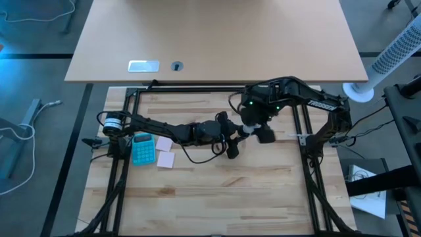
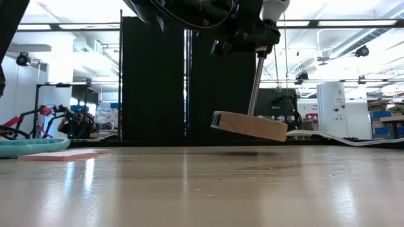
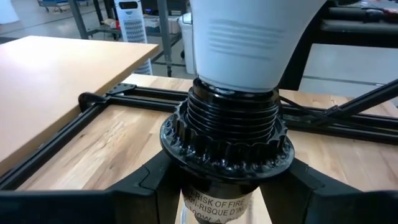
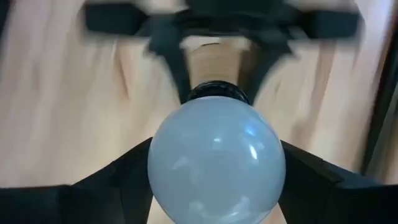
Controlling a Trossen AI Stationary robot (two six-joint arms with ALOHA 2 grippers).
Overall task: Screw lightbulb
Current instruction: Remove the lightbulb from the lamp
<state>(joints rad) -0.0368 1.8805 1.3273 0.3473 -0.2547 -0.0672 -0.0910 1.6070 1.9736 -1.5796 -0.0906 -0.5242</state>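
Note:
A white lightbulb (image 4: 216, 162) stands with its base in a black ribbed socket (image 3: 227, 134). The socket sits on a thin rod over a round wooden disc (image 2: 249, 126). The disc hangs tilted, clear of the table. My left gripper (image 1: 230, 135) reaches in from the table's left and is shut on the socket. My right gripper (image 1: 253, 128) comes steeply down over the bulb and is shut on its globe. In the low view only the bulb's lower part (image 2: 274, 9) shows at the top edge. My left gripper pinches the socket's lower body (image 3: 217, 199), below the toothed collar, between its two fingers (image 3: 143, 183). It comes nearly level from the table's left. Socket, rod and disc are lifted clear of the table and lean a little. My right gripper has its two fingers (image 4: 127, 171) on opposite sides of the bulb's round globe (image 4: 161, 155). It comes from above, pointing steeply down. The bulb stands upright with its neck in the socket's mouth (image 4: 217, 93).
A teal calculator (image 1: 143, 148) and pink sticky notes (image 1: 164, 150) lie on the table's left part. Black frame rails (image 1: 197, 90) border the work surface. A tan desk (image 1: 217, 39) stands beyond the far edge. The near half of the table (image 1: 217, 197) is bare wood.

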